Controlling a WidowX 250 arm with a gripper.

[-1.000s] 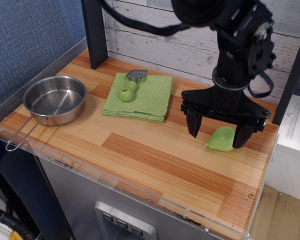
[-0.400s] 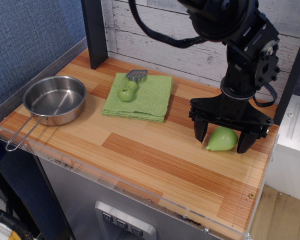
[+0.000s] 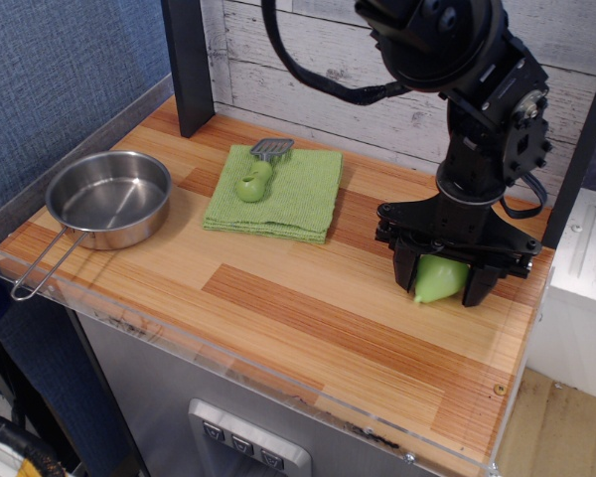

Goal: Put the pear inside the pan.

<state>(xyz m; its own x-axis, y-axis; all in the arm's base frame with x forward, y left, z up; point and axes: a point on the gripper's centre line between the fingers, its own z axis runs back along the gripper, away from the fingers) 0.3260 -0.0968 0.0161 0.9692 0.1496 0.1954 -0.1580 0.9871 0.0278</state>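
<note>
The light-green pear (image 3: 435,279) lies on the wooden table at the right, its point toward the front left. My black gripper (image 3: 441,282) is lowered over it with a finger pressed on each side, shut on the pear. The shiny steel pan (image 3: 109,199) with its wire loop handle (image 3: 40,270) sits at the far left of the table, far from the gripper. The pan holds nothing.
A folded green cloth (image 3: 276,193) lies at the middle back with a small green two-lobed item (image 3: 252,183) with a grey metal head on it. A black post (image 3: 187,65) stands at the back left. A clear plastic rim runs along the table's front edge.
The gripper moved slightly right and down over the pear, then closed its fingers from wide open onto the pear's sides. The pear has barely shifted.
</note>
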